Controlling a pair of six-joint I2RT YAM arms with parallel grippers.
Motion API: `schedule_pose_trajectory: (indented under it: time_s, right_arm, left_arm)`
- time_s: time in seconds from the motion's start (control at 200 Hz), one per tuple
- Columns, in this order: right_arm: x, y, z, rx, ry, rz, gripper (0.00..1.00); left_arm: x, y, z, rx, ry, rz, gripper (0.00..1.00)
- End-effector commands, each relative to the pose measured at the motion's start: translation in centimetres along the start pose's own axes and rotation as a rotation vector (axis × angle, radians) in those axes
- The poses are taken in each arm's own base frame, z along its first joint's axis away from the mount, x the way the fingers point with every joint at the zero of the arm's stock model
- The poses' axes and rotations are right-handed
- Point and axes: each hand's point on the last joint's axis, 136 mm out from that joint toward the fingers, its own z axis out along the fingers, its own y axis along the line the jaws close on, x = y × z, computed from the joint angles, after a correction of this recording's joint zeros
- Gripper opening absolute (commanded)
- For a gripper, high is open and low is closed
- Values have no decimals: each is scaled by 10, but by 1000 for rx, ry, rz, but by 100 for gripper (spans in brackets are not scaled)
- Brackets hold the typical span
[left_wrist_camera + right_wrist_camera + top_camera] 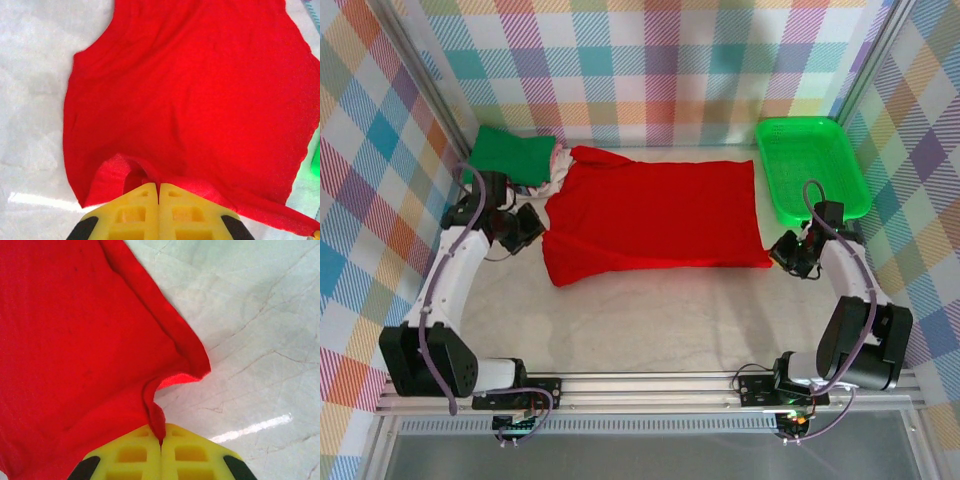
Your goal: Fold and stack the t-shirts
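Two grippers clamp one red t-shirt (660, 215) spread flat on the pale table (670, 320). The left gripper (159, 187) has its fingers pressed together on a raised fold at the shirt's left edge, and the right gripper (161, 432) pinches its near right corner likewise. Beyond the red t-shirt's far left corner lie one dark green t-shirt (510, 155) and bunched whitish cloth (558, 165), count unclear, touching both. One green mesh basket (815, 165) sits just off its far right corner.
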Motion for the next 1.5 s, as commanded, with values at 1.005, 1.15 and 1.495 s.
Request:
schedule_pose_trajectory:
  time_s: [1.005,1.15,1.495]
  right_arm:
    - [-44,43,38,41,32,-105,0]
    - [-51,53,41,32,22,-105,0]
    - [-89,77,51,45,-38,-97,15]
  left_arm:
    - [-69,-9,55,-122,42,162,0]
    - [-73,-5,65,-144,42,151,0]
    - [-121,-23,94,-160,6,151,12]
